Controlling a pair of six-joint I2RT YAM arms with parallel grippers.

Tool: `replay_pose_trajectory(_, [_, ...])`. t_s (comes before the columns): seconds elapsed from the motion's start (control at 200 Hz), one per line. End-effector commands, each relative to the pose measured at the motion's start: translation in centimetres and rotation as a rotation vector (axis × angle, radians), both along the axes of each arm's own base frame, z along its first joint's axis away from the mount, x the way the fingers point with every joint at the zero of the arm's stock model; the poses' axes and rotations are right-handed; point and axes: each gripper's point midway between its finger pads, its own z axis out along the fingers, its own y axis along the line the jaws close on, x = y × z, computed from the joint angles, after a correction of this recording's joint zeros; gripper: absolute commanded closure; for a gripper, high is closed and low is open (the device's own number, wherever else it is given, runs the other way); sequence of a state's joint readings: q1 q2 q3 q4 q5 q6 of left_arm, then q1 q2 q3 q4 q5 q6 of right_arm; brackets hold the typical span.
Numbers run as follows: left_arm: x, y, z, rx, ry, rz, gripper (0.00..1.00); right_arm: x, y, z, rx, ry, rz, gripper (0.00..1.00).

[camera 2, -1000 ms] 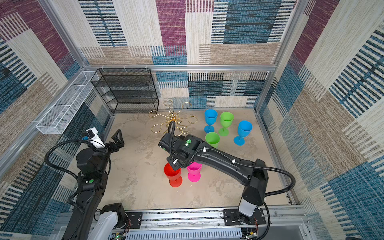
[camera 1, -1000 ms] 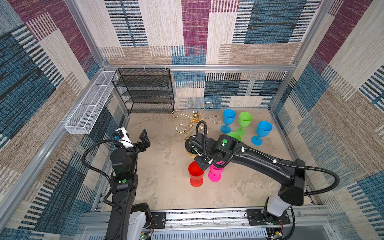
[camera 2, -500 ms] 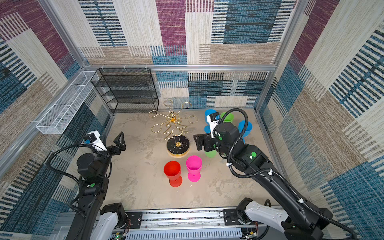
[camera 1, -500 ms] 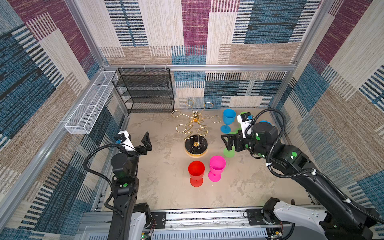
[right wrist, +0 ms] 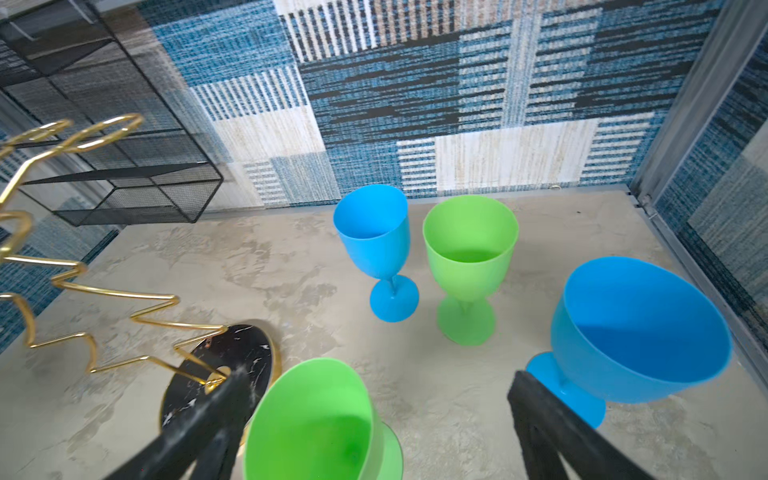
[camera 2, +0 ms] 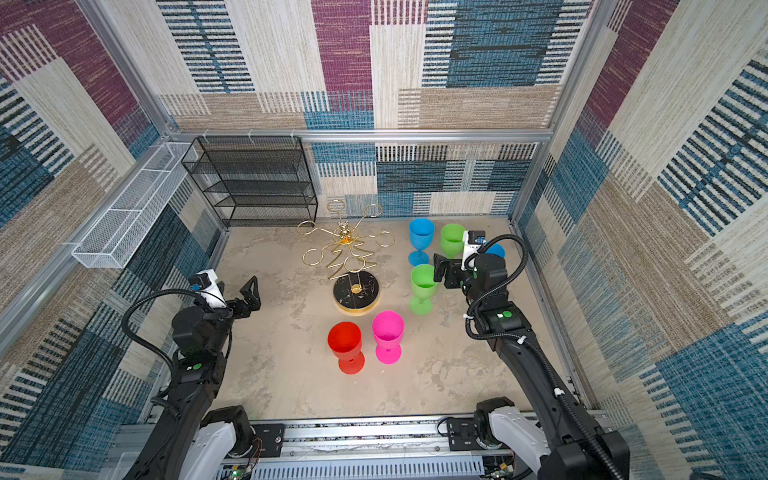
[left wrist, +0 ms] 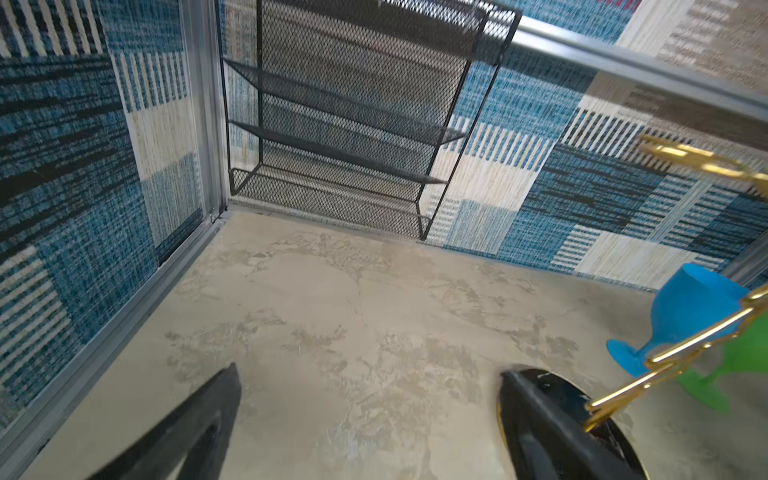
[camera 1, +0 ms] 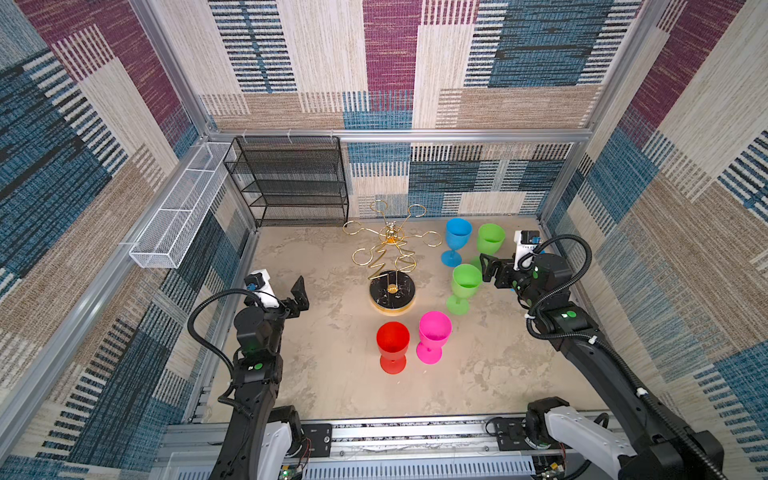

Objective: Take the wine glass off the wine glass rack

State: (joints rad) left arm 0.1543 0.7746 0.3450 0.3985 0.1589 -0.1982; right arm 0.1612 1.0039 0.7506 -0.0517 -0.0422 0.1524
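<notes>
Right end effector (camera 1: 492, 272) hangs released, jaws spread wide and grasping nothing, at about 3 o'clock from the wine glass rack (camera 1: 392, 266). Just at its 9 o'clock side stands the near green wine glass (camera 1: 466, 282), upright between it and the rack's black marbled base; the right wrist view shows this bowl low between the jaws. Toward 12 o'clock from it are the far green wine glass (camera 1: 490, 239) and, at 11 o'clock, a blue wine glass (camera 1: 458, 235). A second blue wine glass (right wrist: 640, 332) is largely hidden behind the arm in both top views. At 6 o'clock from the rack, the pink wine glass (camera 1: 434, 332) and red wine glass (camera 1: 392, 340) stand just beside each other. All six glasses are upright on the counter (camera 1: 332, 395), off the rack. At the rack's 9 o'clock, well apart, the left end effector (camera 1: 297, 297) is likewise released over bare counter. A black mesh shelf (camera 1: 291, 183) stands at 11 o'clock against the far wall, and a white mesh basket (camera 1: 178, 212) hangs on the wall at 9 o'clock.
</notes>
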Motion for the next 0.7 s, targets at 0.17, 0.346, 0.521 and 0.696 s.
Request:
replay_pose_trajectory(0.17, [0.3,0.8,-2.3,0.036,-0.024,0.043,0.01,1.0,-2.6,-1.7,-0.044,-0.121,-0.060,0.01])
replay_pose_trajectory(0.346, [1.0,0.9,-3.3,0.054,0.000,0.034,0.01,0.1,-3.5,-4.3,-0.077,-0.160,-0.075,0.01])
replay_pose_trajectory(0.521, [1.3,1.0,-4.9,0.029,0.017,0.040,0.01,-1.4,-4.4,-4.0,-0.133,-0.306,-0.119,0.01])
replay_pose_trajectory(0.696, [1.9,1.0,-5.9,0.059,0.036,0.035,0.01,-2.5,-4.6,-4.4,-0.175,-0.402,-0.124,0.01])
